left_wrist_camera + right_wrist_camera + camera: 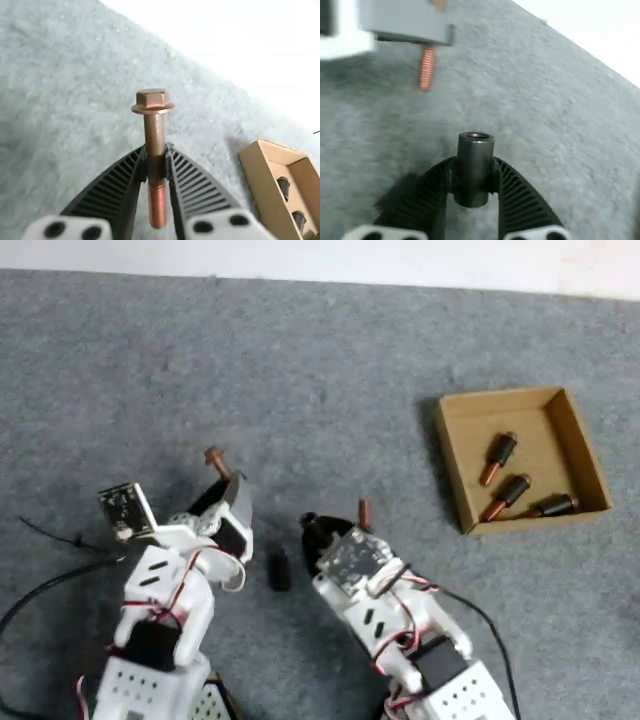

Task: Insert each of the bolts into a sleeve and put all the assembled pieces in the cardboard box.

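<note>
Left wrist view: left gripper [156, 150] is pinching a copper bolt [154, 125] by the shank, hex head poking out past the tips, threads back between the fingers.
Right wrist view: right gripper [473, 162] is clamped round a dark sleeve [475, 147], open end facing out.
Cardboard box [455, 455]: sits on the grey carpet [300, 360] over on the right arm's side, three assembled pieces [508, 492] inside.
Loose bits: spare sleeve [279, 570] lies between the two arms, spare bolt [364, 512] just beside the right arm.
</note>
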`<state>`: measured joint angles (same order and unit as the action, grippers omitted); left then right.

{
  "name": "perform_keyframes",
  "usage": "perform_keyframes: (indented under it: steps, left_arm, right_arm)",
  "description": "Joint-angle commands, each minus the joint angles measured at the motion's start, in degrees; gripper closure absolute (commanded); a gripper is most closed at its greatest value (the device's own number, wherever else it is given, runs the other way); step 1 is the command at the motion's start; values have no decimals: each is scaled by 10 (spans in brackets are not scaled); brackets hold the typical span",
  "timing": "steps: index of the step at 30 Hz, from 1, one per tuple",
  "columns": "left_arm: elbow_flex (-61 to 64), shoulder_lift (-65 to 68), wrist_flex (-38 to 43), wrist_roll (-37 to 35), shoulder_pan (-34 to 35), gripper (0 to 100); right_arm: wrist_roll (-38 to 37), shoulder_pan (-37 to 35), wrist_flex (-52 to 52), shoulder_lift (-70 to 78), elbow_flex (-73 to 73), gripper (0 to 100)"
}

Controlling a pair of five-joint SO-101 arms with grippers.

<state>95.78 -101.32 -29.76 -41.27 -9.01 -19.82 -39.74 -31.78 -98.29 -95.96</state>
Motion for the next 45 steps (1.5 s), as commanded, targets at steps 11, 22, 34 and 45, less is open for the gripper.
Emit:
perform_keyframes:
  steps: [11, 22, 34, 45]
  left_arm:
    - [9, -32, 38, 3, -121, 995]
    - [2, -33, 38, -1, -134, 995]
    - [-1, -34, 40, -1, -136, 995]
    - [-22, -34, 40, -2, -136, 995]
  right_arm:
    - [-7, -45, 17, -10, -74, 994]
    - [-4, -31, 17, -11, -75, 994]
    - [-5, -26, 17, -13, -75, 994]
    - [-7, -26, 19, -15, -75, 994]
